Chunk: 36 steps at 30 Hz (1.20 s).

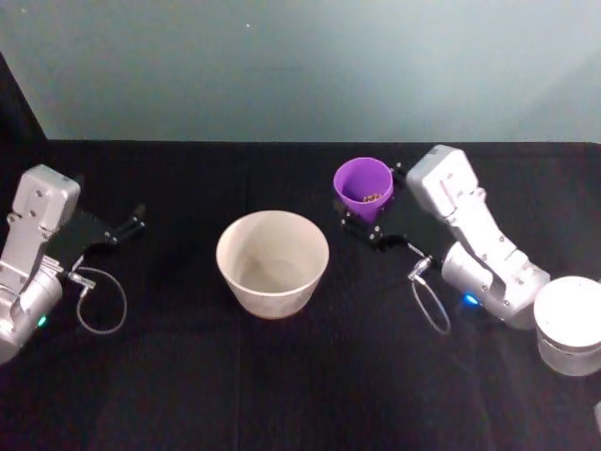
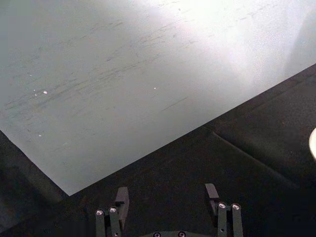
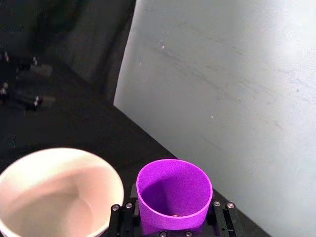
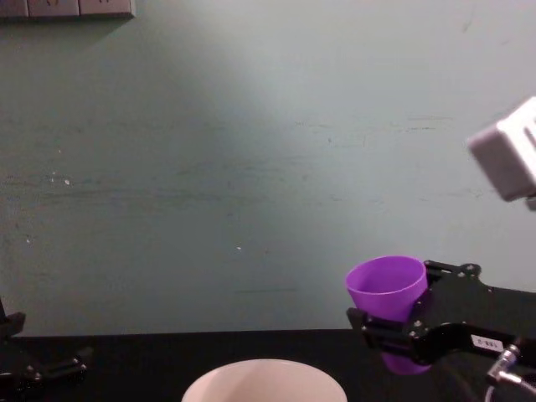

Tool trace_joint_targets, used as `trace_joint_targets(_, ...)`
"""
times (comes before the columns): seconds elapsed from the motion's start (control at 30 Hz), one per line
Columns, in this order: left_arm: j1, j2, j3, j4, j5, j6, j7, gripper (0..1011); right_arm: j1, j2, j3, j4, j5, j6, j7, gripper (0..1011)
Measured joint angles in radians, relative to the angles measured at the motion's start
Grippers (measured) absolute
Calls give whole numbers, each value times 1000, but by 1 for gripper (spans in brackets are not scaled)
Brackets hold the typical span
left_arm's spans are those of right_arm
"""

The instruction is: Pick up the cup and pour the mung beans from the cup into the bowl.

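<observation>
Just right of the bowl (image 1: 272,297) and a little farther back, the cup (image 4: 388,289) leans slightly toward it, clamped between the right gripper's (image 3: 172,222) fingers. A few beans (image 1: 372,198) lie in its bottom. The left gripper (image 2: 167,190) hangs over the bench's (image 1: 282,385) left side, well apart from both, fingers spread.
</observation>
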Motion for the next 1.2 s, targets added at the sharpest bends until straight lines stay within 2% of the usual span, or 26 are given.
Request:
trace_joint_targets(0.03,0,0,0,0,0,0,0,1000,0,0,0,0,0,0,0,731)
trace_joint_targets(0.2,0,0,0,0,0,0,0,1000,26,4,-33,-23,-98,55,-4,731)
trace_joint_targets(0.23,0,0,0,0,0,0,0,1000,26,4,-33,-23,-98,55,-4,731)
trace_joint_targets(0.47,0,0,0,0,0,0,0,1000,64,10,-70,-39,-193,112,17,731)
trace_joint_targets(0.53,0,0,0,0,0,0,0,1000,84,14,-91,-46,-237,139,33,731)
trace_joint_targets(0.57,0,0,0,0,0,0,0,1000,84,14,-91,-46,-237,139,33,731)
trace_joint_targets(0.73,0,0,0,0,0,0,0,1000,126,18,-140,-54,-329,186,66,731)
trace_joint_targets(0.77,0,0,0,0,0,0,0,1000,139,19,-158,-54,-359,201,78,730)
trace_joint_targets(0.8,0,0,0,0,0,0,0,1000,139,19,-158,-54,-359,201,78,731)
trace_joint_targets(0.97,0,0,0,0,0,0,0,1000,189,15,-225,-56,-472,253,118,731)
trace_joint_targets(1.2,0,0,0,0,0,0,0,1000,232,6,-293,-55,-592,298,156,731)
